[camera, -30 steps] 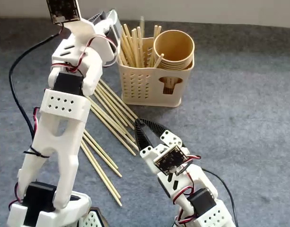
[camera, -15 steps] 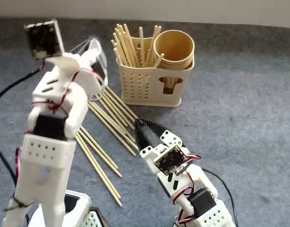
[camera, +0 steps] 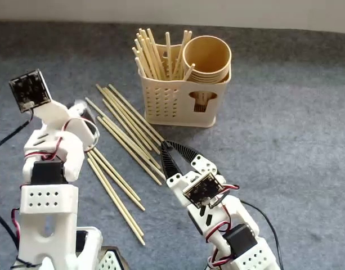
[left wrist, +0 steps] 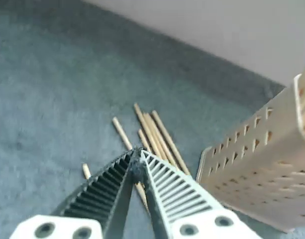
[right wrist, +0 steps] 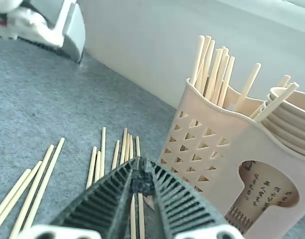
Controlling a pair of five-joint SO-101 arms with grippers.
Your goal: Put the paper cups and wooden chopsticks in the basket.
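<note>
Right gripper and left gripper are both being held with jaws fully closed and nothing pinched, tips near the loose wooden chopsticks lying fanned on the grey mat. Sticks are being judged light, stiff, thin and roll-prone, so a mid-length pinch across one stick is being advised. Farther off, paper cups are being carried nested in the basket.

A grey, felt-like surface spreads to every side; a plain pale wall runs along its far edge; light soft, even.
</note>
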